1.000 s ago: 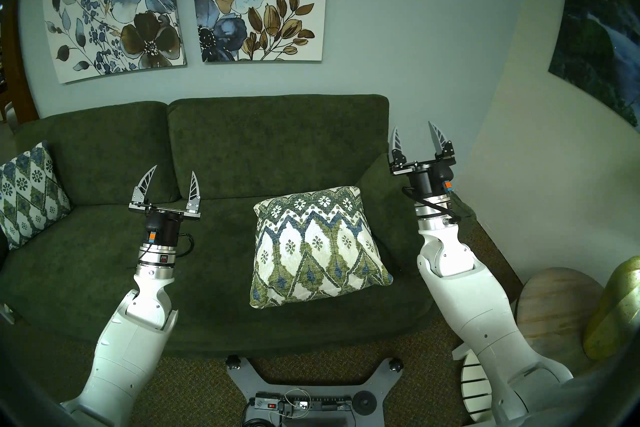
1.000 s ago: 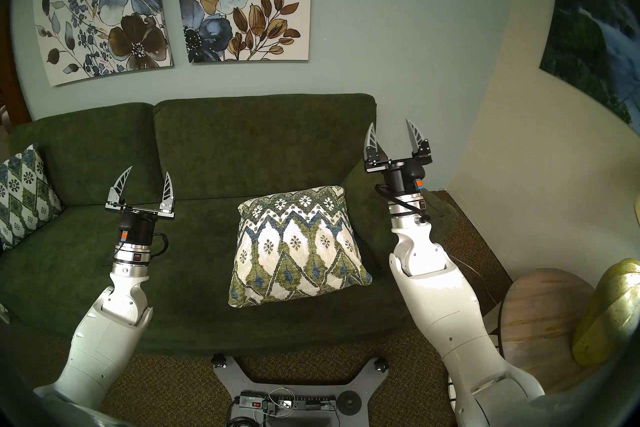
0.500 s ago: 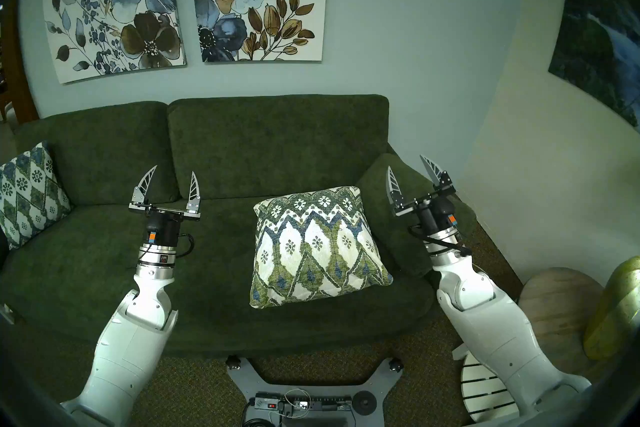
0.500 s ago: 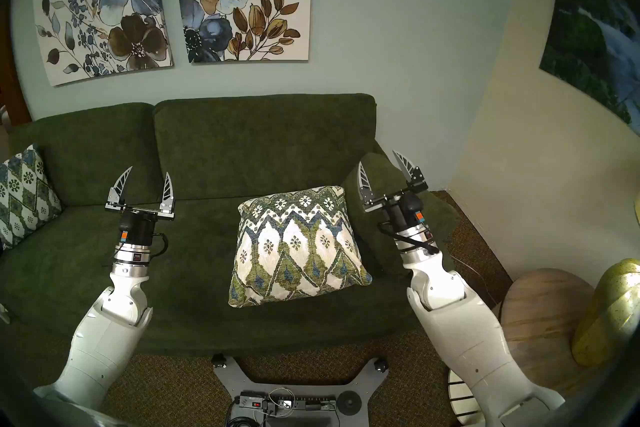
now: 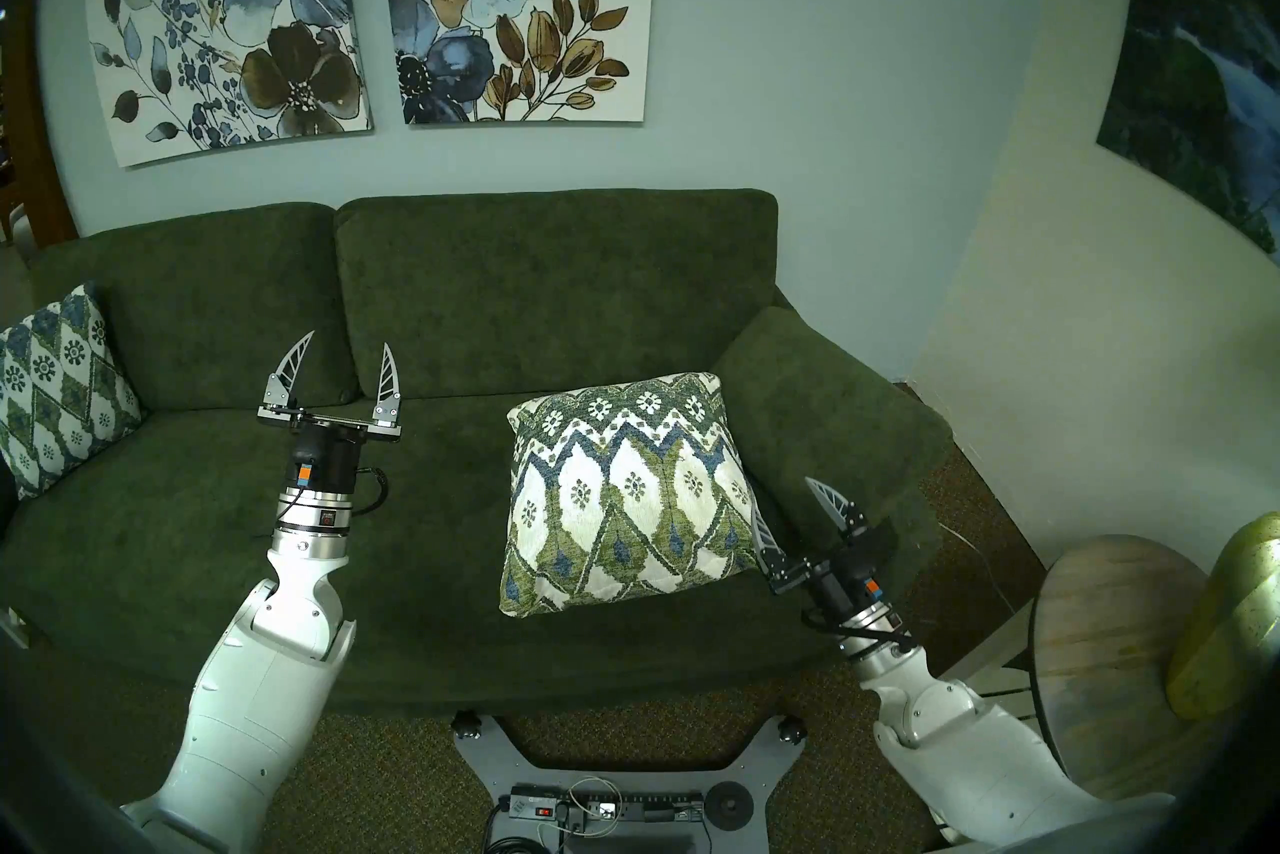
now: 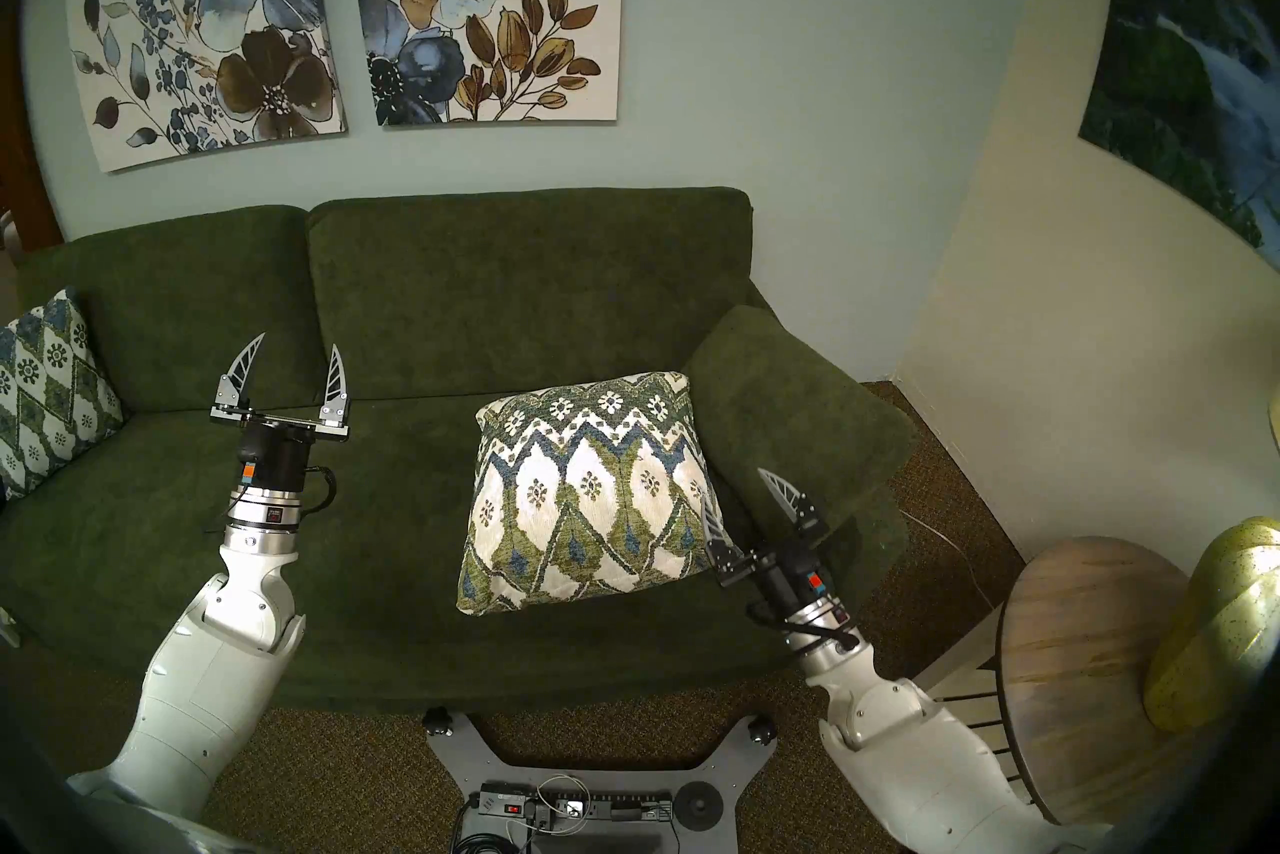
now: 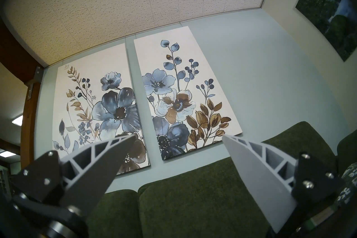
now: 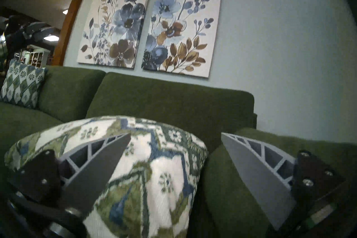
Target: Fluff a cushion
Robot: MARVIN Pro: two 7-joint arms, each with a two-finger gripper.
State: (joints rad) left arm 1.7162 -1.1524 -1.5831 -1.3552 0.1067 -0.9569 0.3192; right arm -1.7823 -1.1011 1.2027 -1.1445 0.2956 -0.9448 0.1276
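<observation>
My right claw (image 5: 789,509), fingers apart and empty, sits at the cushion (image 5: 627,489)'s near-right corner, cushion ahead-left of it; left claw (image 5: 344,355), apart too, well off.

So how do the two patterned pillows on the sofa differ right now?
The cushion lies nearly flat on the seat at the sofa's right end, against the armrest; the smaller pillow stands propped upright at the left end. The cushion looks bigger, with more cream and olive; the smaller pillow reads bluer. The open right gripper sits at the cushion's right edge; nothing is near the smaller pillow. Both share the woven diamond and flower pattern.
</observation>
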